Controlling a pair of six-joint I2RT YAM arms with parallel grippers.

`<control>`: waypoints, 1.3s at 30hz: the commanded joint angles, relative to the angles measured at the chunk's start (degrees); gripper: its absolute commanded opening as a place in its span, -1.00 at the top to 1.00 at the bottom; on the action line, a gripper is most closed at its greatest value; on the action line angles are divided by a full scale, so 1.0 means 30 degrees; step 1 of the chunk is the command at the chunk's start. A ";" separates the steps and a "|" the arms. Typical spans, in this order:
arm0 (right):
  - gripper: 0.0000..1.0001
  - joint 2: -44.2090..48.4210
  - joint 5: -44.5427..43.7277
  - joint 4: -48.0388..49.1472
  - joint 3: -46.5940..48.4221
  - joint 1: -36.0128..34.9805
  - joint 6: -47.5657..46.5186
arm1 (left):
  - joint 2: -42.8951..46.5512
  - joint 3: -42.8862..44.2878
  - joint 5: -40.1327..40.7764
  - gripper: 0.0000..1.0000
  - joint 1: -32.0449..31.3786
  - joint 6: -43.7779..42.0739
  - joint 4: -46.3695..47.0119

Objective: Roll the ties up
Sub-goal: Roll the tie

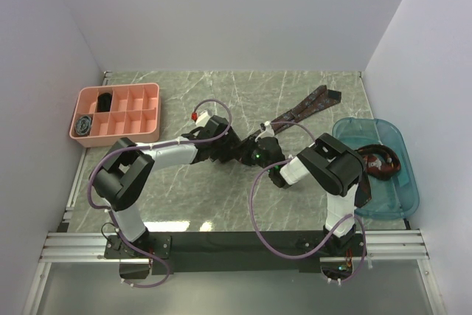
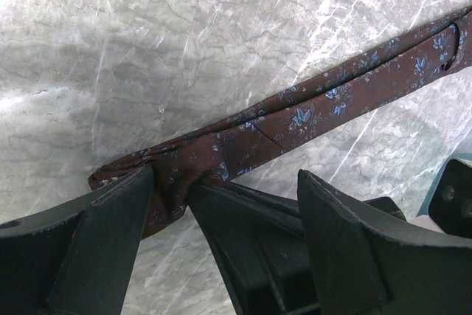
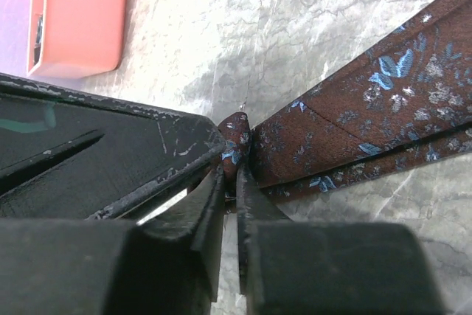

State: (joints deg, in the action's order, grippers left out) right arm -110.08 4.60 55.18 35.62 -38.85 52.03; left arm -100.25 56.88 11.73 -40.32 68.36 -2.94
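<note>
Right wrist view gives what the others hide. The right gripper (image 3: 234,171) has its fingers all but together, and they nip a small fold at the near end of the tie (image 3: 354,130) right at their tips. A black finger of the left gripper lies close against that fold, though I cannot tell whether it touches. From the pinch the tie runs away up and to the right in that view, flat on the table (image 3: 221,49).

Left wrist view shows the other side. The left gripper (image 2: 225,175) stands wide open and holds nothing. The tie's (image 2: 310,112) end curls down just inside one finger (image 2: 103,241), and the right gripper's dark tip sits between the two fingers.

Top view hides both grips under the arms but shows the whole lay. The two grippers meet near the middle of the table (image 1: 221,94). The tie (image 1: 310,105) stretches from them in a straight diagonal toward the far right corner, and its far end stops short of the far edge.

At the right edge a blue bin (image 1: 398,134) holds a second tie (image 1: 380,160), loosely heaped. At the far left corner a pink tray (image 1: 118,94) holds two coils, one black (image 1: 105,99) and one grey-blue (image 1: 83,124), in separate compartments.
</note>
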 commanded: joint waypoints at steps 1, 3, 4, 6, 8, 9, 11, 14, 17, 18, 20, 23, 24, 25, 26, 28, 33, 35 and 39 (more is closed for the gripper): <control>0.80 -0.0425 -0.0918 0.0069 -0.0094 0.0000 0.0497 | -0.0071 -0.0357 -0.0804 -0.70 -0.0302 -0.0081 -0.0632; 0.95 -0.0513 -0.0918 -0.0081 -0.0241 0.0088 0.0644 | 0.0104 -0.0444 -0.0745 -0.71 -0.0302 -0.0081 -0.0515; 1.00 -0.0571 -0.0918 -0.0575 -0.0241 0.0089 0.0732 | 0.0192 -0.0503 -0.0716 -0.71 -0.0302 -0.0052 -0.0398; 1.00 -0.0775 -0.0918 -0.0843 -0.0299 0.0147 0.0996 | 0.0485 -0.0620 -0.0599 -0.71 -0.0302 -0.0022 -0.0280; 1.00 -0.1010 -0.0889 -0.1048 -0.0504 0.0264 0.1522 | 0.0924 -0.0737 -0.0394 -0.72 -0.0273 0.0036 -0.0221; 1.00 -0.1098 -0.0831 -0.1020 -0.0592 0.0323 0.1727 | 0.1157 -0.0883 -0.0045 -0.72 -0.0273 0.0065 -0.0163; 1.00 -0.1332 -0.0626 -0.0815 -0.0913 0.0469 0.2282 | 0.2032 -0.1205 0.0309 -0.72 -0.0215 0.0357 0.0041; 1.00 -0.1479 -0.0421 -0.1106 -0.1061 0.0675 0.2636 | 0.3467 -0.2025 0.1012 -0.74 -0.0097 0.0680 0.0364; 1.00 -0.1305 -0.0507 -0.1808 -0.1149 0.0733 0.2841 | 0.4612 -0.2817 0.1364 -0.79 -0.0038 0.0856 0.0482; 1.00 -0.1188 -0.0595 -0.2043 -0.1178 0.0762 0.2900 | 0.4791 -0.3282 0.1365 -0.79 -0.0009 0.0915 0.0627; 1.00 -0.1041 -0.0625 -0.2659 -0.1179 0.0763 0.2988 | 0.5317 -0.3870 0.1219 -0.79 -0.0009 0.1178 0.0862; 1.00 -0.1040 -0.0625 -0.3128 -0.1149 0.0821 0.2960 | 0.5496 -0.5159 0.0927 -0.77 0.0020 0.1559 0.2062; 1.00 -0.1011 -0.0538 -0.3158 -0.1149 0.0821 0.2988 | 0.5380 -0.5539 0.0809 -0.74 0.0049 0.1647 0.2180; 1.00 -0.1040 -0.0538 -0.3332 -0.1120 0.0908 0.3047 | 0.5233 -0.5717 0.0692 -0.73 0.0050 0.1851 0.2500; 1.00 -0.1069 -0.0509 -0.3363 -0.1149 0.0909 0.3105 | 0.5116 -0.5893 0.0546 -0.72 0.0079 0.1969 0.2677; 1.00 -0.1099 -0.0479 -0.3567 -0.1179 0.0910 0.3193 | 0.5056 -0.6683 0.0457 -0.68 0.0108 0.2494 0.3842; 1.00 -0.1128 -0.0332 -0.3948 -0.1120 0.1085 0.3223 | 0.4501 -0.7858 -0.0069 -0.62 0.0431 0.2703 0.5988; 1.00 -0.1186 -0.0303 -0.4154 -0.1032 0.1085 0.3193 | 0.4005 -0.7799 -0.0304 -0.57 0.0518 0.2381 0.6717; 1.00 -0.1333 -0.0157 -0.4272 -0.1003 0.1202 0.3340 | 0.3183 -0.7740 -0.0540 -0.38 0.0547 0.2175 0.7424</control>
State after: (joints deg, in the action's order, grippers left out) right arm -112.29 6.72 55.48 34.41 -36.29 63.86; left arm -88.79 34.02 11.35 -38.85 75.07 15.62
